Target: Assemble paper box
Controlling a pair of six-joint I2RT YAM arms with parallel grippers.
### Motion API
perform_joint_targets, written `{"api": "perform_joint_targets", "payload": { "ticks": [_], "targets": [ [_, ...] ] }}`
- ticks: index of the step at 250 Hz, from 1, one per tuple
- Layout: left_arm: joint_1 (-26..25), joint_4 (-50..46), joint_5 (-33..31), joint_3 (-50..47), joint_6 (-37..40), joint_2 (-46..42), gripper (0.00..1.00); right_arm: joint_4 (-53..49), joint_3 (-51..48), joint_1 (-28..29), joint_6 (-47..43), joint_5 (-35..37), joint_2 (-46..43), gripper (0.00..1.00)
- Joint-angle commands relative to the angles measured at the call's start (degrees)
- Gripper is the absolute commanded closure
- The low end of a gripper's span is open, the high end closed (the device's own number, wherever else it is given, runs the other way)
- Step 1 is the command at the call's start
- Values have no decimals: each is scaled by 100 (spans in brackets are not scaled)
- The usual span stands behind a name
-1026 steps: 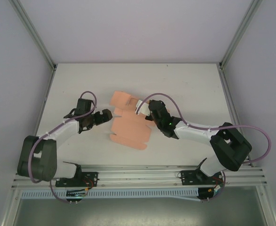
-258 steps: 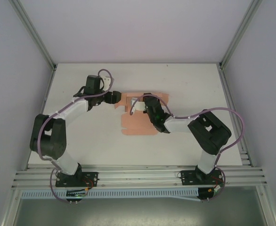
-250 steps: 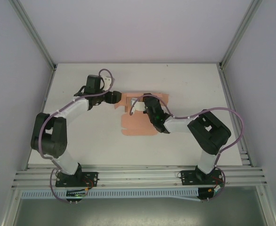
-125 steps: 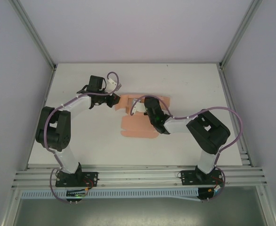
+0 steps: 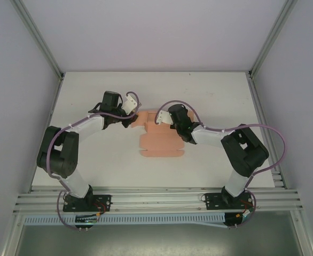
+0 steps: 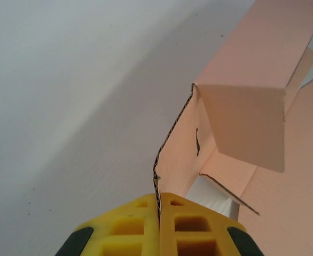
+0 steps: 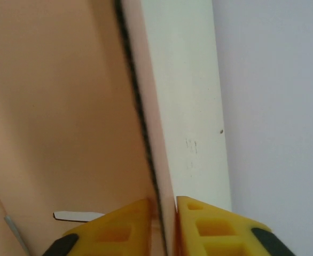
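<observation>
In the left wrist view, the left gripper (image 6: 159, 208) sits at the bottom edge of the frame. Its yellow pads (image 6: 130, 226) are pressed together on a thin raised edge of the paper box (image 6: 252, 122). From that pinch we see the salmon card wall climb toward the upper right. One panel is bent over there, and a small flap hangs beneath it. The white table (image 6: 65, 106) spreads across the left of the frame.

In the right wrist view, the right gripper (image 7: 164, 210) is at bottom centre. Its pads stand a sliver apart, with an upright card wall running between them. They are not yet pressing on it. That wall runs from the pads straight to the top of the frame, its pink face on the right.

From above, the card is at the centre of the frame. Its near part lies flat on the table, longer side running left to right. Its far part is folded up between the two grippers, with the left one at its left end and the right one short of its right end.
</observation>
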Motion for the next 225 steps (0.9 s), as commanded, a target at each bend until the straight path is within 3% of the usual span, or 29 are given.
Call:
{"api": "perform_joint_targets", "payload": {
  "ticks": [1, 16, 101, 148, 177, 201, 225],
  "targets": [
    [-8, 168, -16, -74, 249, -144, 100, -259, 46, -27, 107, 63, -104, 89],
    [-13, 252, -52, -139, 227, -189, 100, 75, -58, -24, -16, 189, -95, 100],
    [-45, 491, -35, -387, -395, -347, 100, 2699, -809, 488, -1011, 1225, 71, 100],
    [-399, 504, -281, -595, -1069, -560, 98, 1995, -614, 649, -347, 1518, 73, 100],
    [-526, 531, -161, -688, -1590, -728, 95, 2266, -690, 712, -448, 1605, 107, 100],
    [-644, 921, 304, -922, -1751, -824, 94, 2203, -707, 761, -388, 1590, 97, 100],
    [-761, 1068, 337, -957, -1817, -716, 94, 2183, -747, 826, -344, 1566, 82, 100]
  ]
}}
